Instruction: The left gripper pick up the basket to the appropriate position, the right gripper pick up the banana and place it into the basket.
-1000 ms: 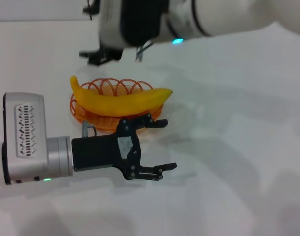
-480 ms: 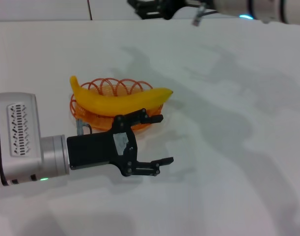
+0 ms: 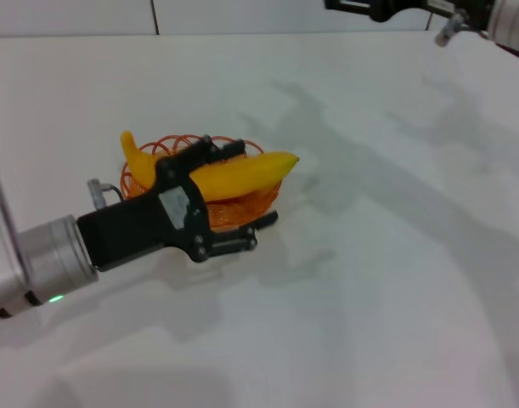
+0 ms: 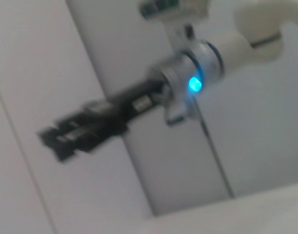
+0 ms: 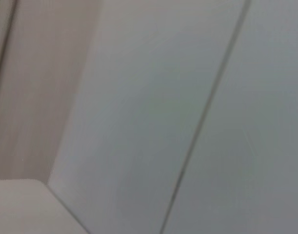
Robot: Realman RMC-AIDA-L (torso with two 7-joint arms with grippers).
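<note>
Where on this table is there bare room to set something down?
The white table lies bare everywhere right of the yellow curved banana and along the near edge. It is crowded at the orange wire basket, where the black left end effector straddles its near rim.

Left claw (image 3: 229,195) crowding basket (image 3: 242,202)

One banana (image 3: 234,176), one basket (image 3: 242,202) (orange wire), two tools (image 3: 229,197)

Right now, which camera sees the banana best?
The head view: the banana lies across the orange basket, with the open left gripper partly in front. The left wrist view shows only the right gripper against a wall; the right wrist view shows only wall. No banana in either.
</note>
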